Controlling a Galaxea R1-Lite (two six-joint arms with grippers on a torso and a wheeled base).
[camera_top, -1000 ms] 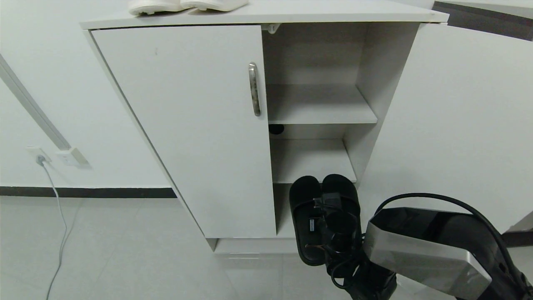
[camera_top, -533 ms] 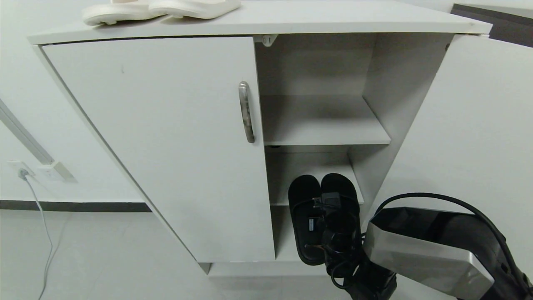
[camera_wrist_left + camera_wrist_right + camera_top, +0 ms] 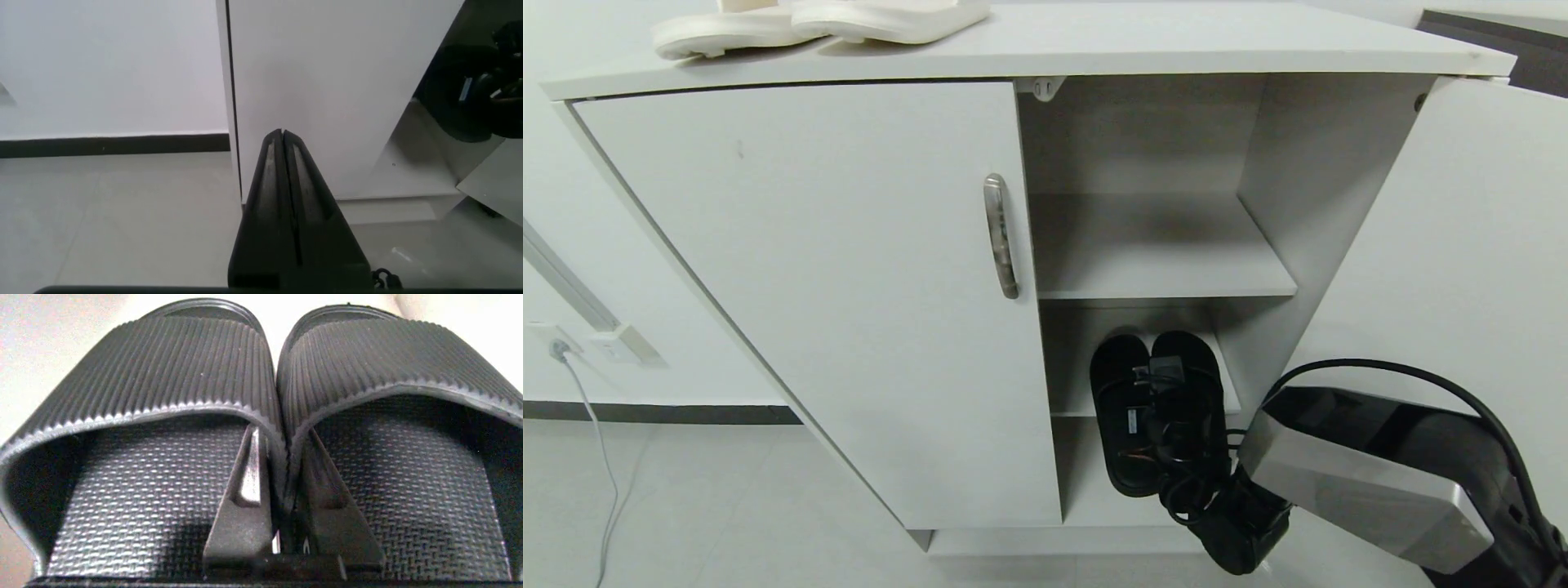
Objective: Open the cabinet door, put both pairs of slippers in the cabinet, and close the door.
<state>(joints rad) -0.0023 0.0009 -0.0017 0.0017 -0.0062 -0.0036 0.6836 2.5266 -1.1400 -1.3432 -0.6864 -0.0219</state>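
Head view: saw a white cabinet (image 3: 1176,37) against a white wall (image 3: 572,180), right door (image 3: 1462,245) swung open, left door (image 3: 833,286) shut. Noted pale floor tiles (image 3: 727,523) and a dark skirting strip (image 3: 645,412) at lower left. Found white slippers (image 3: 890,20) on the cabinet top, upper left, partly cut off. Saw black slippers (image 3: 1127,392) at lower centre, before the lower shelf, pinched at their touching straps by the right claw (image 3: 278,445). Saw the left claw (image 3: 282,139) closed on nothing.

Cabinet (image 3: 849,286): smooth matt white board; handle (image 3: 1001,237): brushed metal; black slippers (image 3: 188,384): matt rubber w/ ribbed straps, pebbled insoles; white slippers (image 3: 825,20): smooth, matt; floor (image 3: 686,506): glossy tile.
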